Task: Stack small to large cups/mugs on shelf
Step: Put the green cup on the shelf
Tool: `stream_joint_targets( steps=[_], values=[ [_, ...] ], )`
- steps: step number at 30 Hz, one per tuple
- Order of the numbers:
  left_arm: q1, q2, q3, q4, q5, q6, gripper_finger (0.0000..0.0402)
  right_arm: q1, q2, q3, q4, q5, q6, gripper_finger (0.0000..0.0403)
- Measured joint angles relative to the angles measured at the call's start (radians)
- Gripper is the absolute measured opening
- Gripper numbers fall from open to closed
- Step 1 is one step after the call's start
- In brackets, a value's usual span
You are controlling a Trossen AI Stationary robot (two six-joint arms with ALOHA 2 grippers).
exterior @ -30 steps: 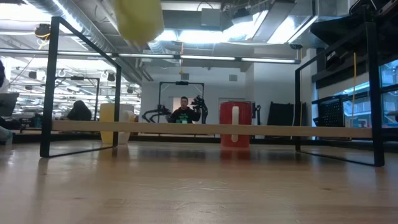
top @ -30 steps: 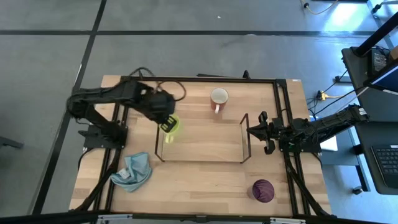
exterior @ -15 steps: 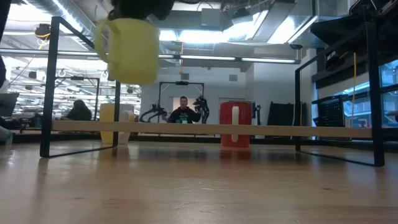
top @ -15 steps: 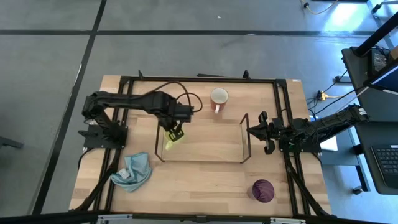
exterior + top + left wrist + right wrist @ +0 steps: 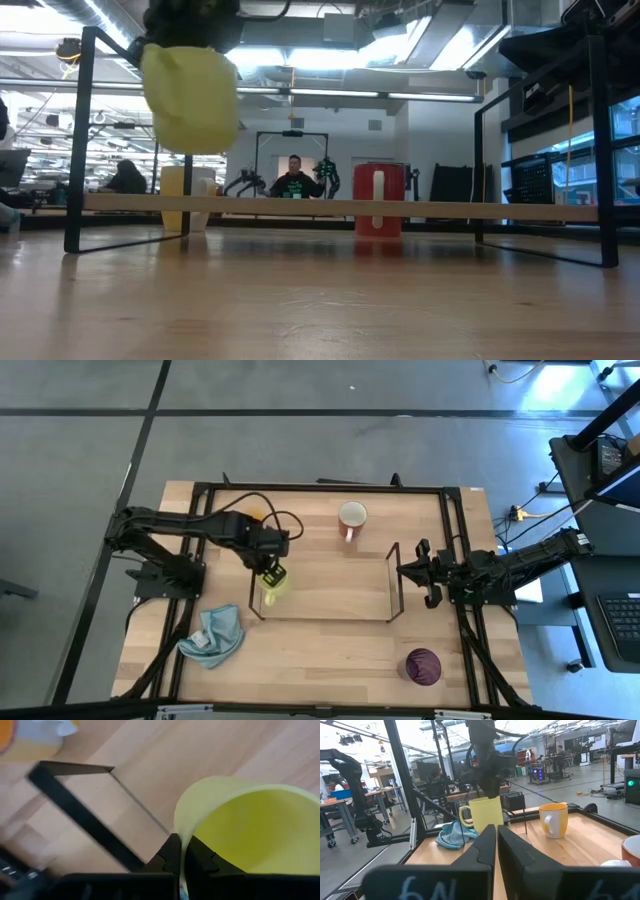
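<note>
Wooden table [image 5: 320, 640]: four mugs, one shelf [image 5: 325, 588]; left gripper [image 5: 272, 571] pinching yellow-green mug [image 5: 273, 584] rim aloft.

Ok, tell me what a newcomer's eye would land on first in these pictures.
The yellow-green mug, held in the air by the left gripper over the left end of the black wire shelf. Next, the dark purple cup alone near the table's front right corner, and the light blue cloth crumpled at front left. The right gripper waits at the shelf's right end.
</note>
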Motion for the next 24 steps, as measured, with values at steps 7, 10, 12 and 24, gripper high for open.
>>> stream_joint_targets(
  steps=[7,10,12,24],
  values=[
    [0.012,0.001,-0.033,0.077,-0.013,-0.009,0.0,0.0,0.0,0.0,0.0,0.0,0.0,0.002],
    [0.021,0.001,-0.049,0.051,-0.017,-0.011,0.0,0.0,0.0,0.0,0.0,0.0,0.0,0.002],
    [0.022,0.001,-0.058,0.047,-0.016,-0.011,0.0,0.0,0.0,0.0,0.0,0.0,0.0,0.002],
    [0.021,0.001,-0.059,0.064,-0.013,0.0,0.0003,0.0,0.0,0.0,0.0,0.0,0.0,0.002]
  ],
)
